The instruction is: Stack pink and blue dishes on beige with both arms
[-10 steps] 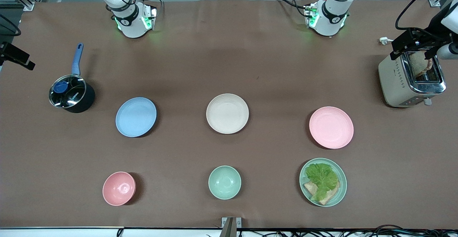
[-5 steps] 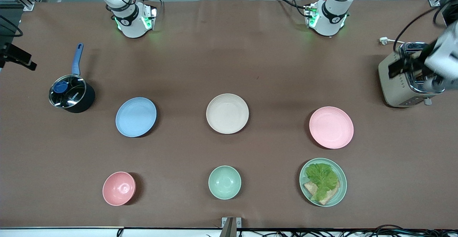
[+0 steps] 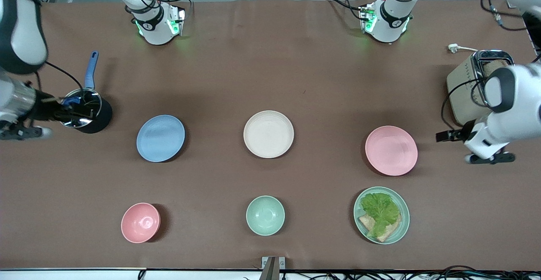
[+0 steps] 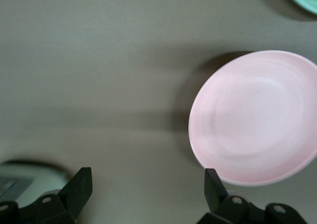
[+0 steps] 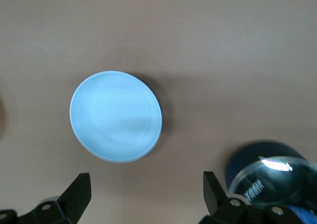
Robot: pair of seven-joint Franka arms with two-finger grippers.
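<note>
Front view: beige plate (image 3: 269,134) lies flat mid-table, bare cloth all round, between blue plate (image 3: 160,138) and pink plate (image 3: 391,150). Left gripper (image 4: 143,189) and right gripper (image 5: 147,192) hover spread wide, empty.

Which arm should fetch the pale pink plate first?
Left. The left gripper, fingers open, hangs beside the pale pink plate; the right gripper is over the lidded saucepan, nearer the pale blue plate.

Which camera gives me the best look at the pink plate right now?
The front view: the pink plate shows whole, beside the beige plate. The left wrist view shows it larger but cut at the edge. The right wrist view misses it.
</note>
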